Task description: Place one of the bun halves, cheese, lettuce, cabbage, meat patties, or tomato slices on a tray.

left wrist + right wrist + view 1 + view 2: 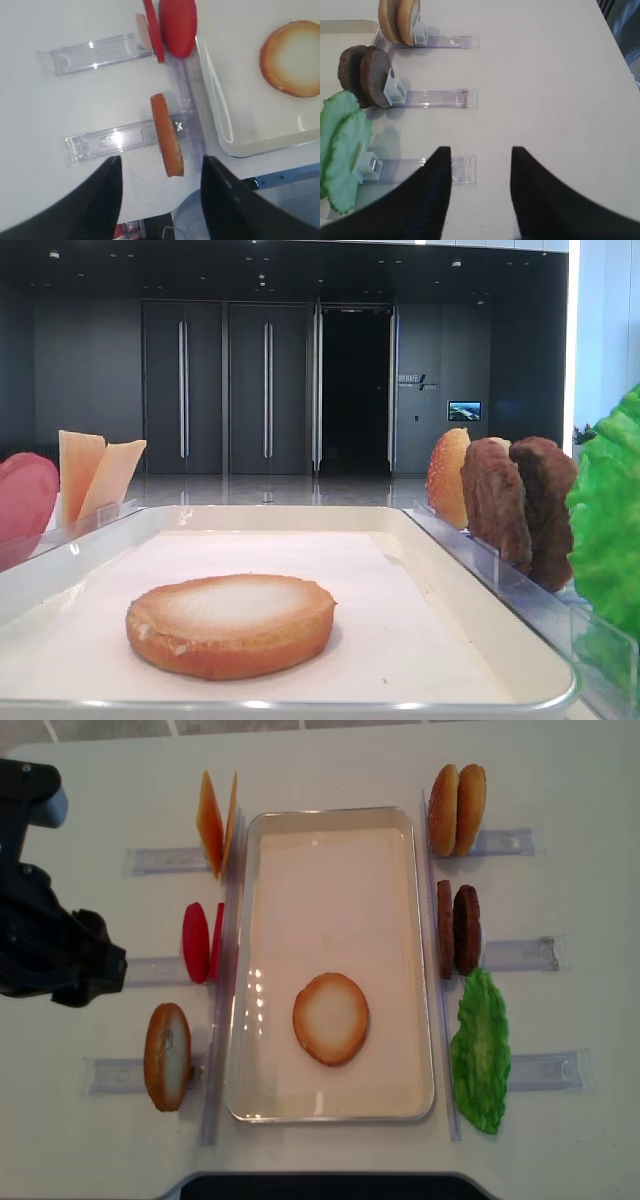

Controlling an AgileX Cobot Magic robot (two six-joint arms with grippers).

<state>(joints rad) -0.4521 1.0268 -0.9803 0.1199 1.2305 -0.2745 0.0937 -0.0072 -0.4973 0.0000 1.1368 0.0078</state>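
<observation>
Exterior high: illegible wall sign [414, 381]

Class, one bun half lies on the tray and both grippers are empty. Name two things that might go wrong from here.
1. The left gripper, open above the upright bun half, might knock it off its clear holder.
2. That holder stands close against the tray, so a reach might bump the rim.

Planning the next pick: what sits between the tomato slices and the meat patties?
Overhead: the tray spans that gap; its lining there is bare, the bun half lying nearer its front end.
</observation>
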